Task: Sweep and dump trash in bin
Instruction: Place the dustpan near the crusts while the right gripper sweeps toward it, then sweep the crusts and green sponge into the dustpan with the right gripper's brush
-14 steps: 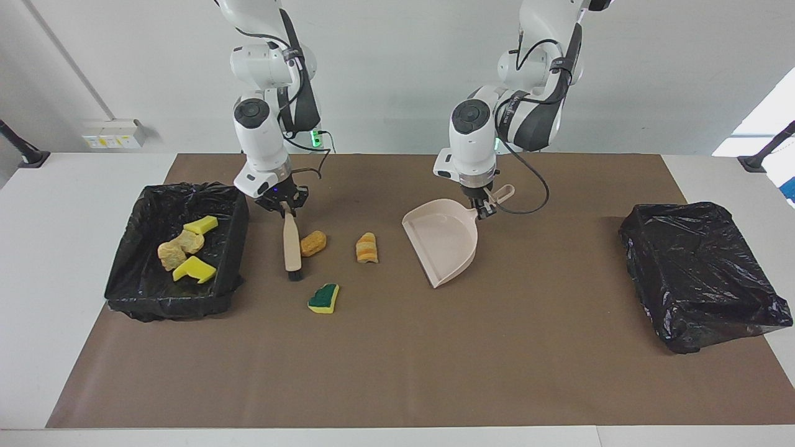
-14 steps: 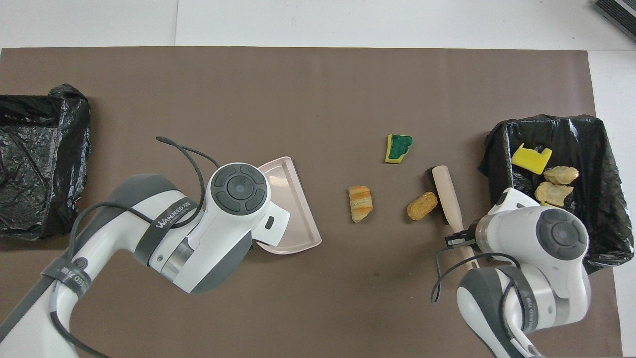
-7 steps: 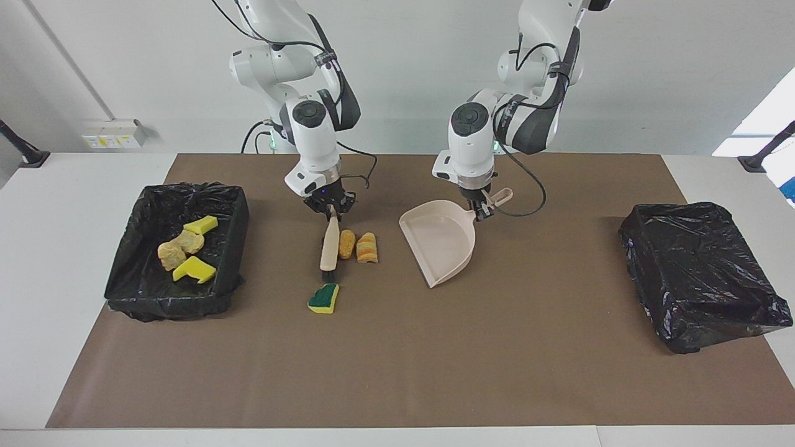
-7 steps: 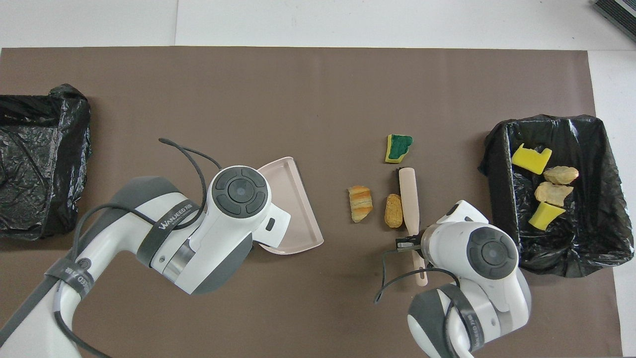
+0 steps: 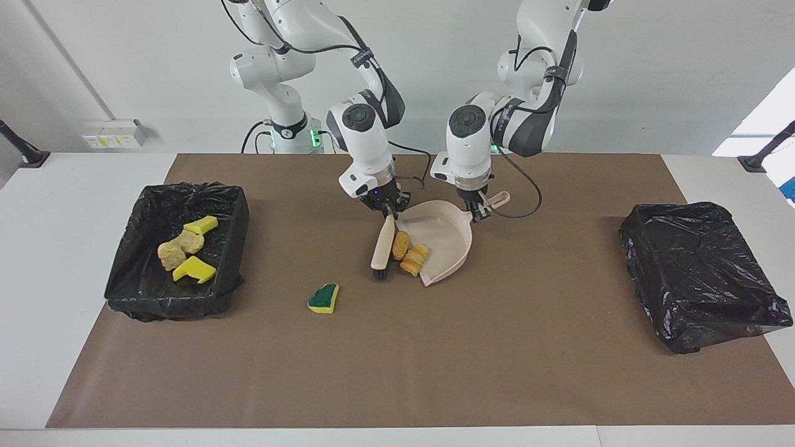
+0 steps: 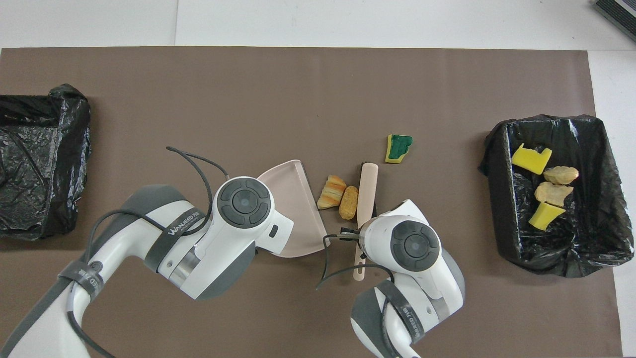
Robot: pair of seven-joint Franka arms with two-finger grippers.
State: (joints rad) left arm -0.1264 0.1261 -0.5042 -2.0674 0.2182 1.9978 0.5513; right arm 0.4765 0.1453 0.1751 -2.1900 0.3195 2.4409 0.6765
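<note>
The right gripper (image 5: 386, 208), clamped on the brush (image 5: 382, 246), has dragged it across the mat from beside the filled bin (image 5: 177, 248) toward the middle, and the two bread-like lumps (image 5: 408, 251) have gone along with it: a second ago they lay apart in the open, and now they sit bunched together at the mouth of the dustpan (image 5: 442, 239), the brush touching the nearer one. The left gripper (image 5: 477, 211) stays shut on the dustpan's handle, holding its open edge against the mat to meet the sweep. From overhead the lumps look to be at the lip, not yet well inside, so I would guess one more short push is wanted before lifting. The green-backed sponge (image 5: 323, 298) has not budged; it lies alone toward the mat's front edge, well apart from the brush, and will need its own pass. Four scraps (image 5: 185, 249) already rest in the bin at the right arm's end; the other bin (image 5: 699, 273), at the left arm's end, holds nothing I can see.
</note>
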